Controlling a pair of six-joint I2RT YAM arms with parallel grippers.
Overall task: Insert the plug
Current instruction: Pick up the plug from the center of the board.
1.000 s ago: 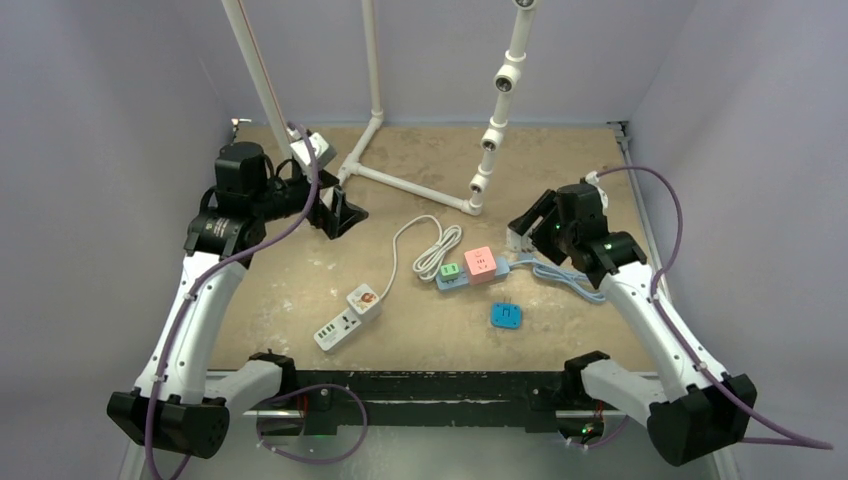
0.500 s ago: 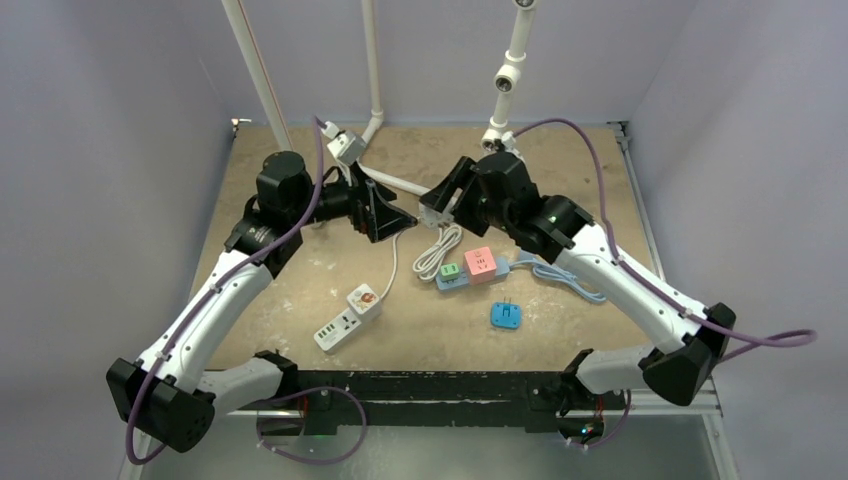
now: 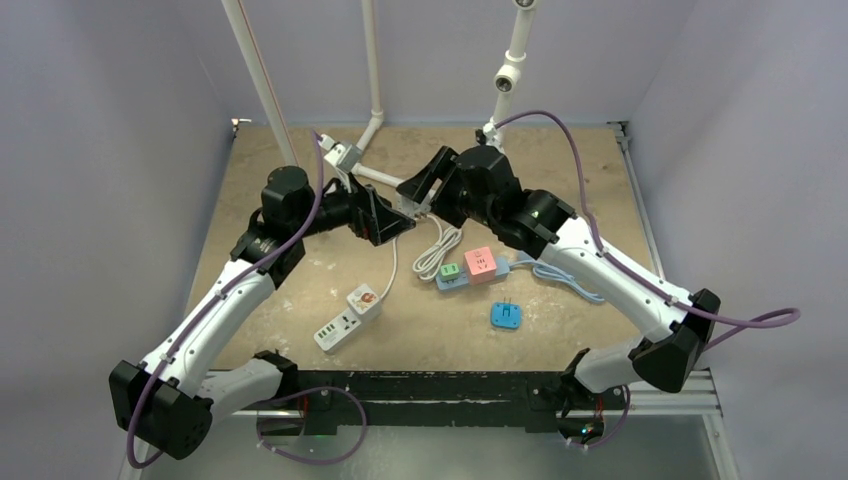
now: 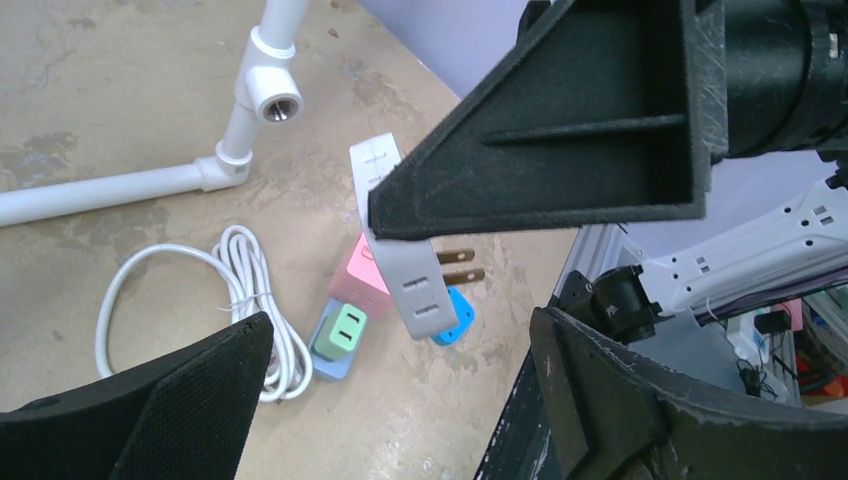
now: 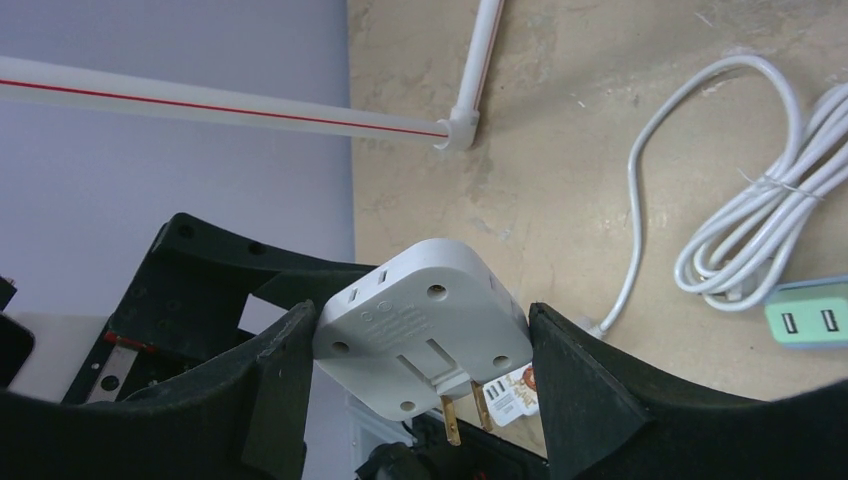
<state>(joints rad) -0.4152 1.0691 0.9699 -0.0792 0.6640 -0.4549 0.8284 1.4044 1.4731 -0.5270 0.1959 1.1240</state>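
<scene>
Plug (image 5: pixel 425 335) between jaws of right tool (image 5: pixel 421 318)

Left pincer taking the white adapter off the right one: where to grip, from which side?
On the white adapter, likely the two free edges that the right pincer leaves bare, coming from the left: the prongs jut toward the front.

No legible text or labels
</scene>
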